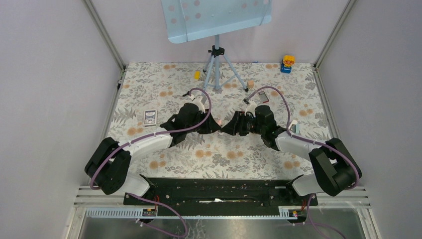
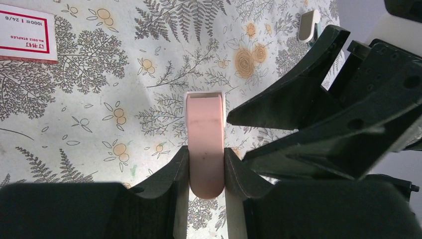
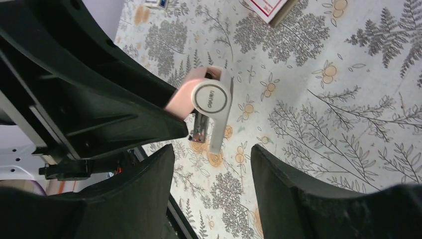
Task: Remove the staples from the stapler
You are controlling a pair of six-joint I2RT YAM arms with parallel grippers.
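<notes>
Bolted side by side at the near edge of the flowered counter (image 1: 219, 159), both arms bent inward to meet at mid-counter. Clamped from both sides by the left pincer (image 2: 206, 164): a pink stapler (image 2: 205, 134), held over the middle of the counter, long body pointing away from that wrist. Just beside it, fingers spread apart and gripping nothing, the right pincer (image 3: 213, 149), facing the stapler's round white hinge. Touching the stapler or not: cannot tell. Farther back on the left, lying flat on the counter, a box. On the right, another small box (image 1: 263, 94). Beyond these, standing near the far edge, a tripod (image 1: 218, 69) carrying a pale blue board (image 1: 214, 20). In the far right corner, a small blue and yellow toy (image 1: 287, 63).
</notes>
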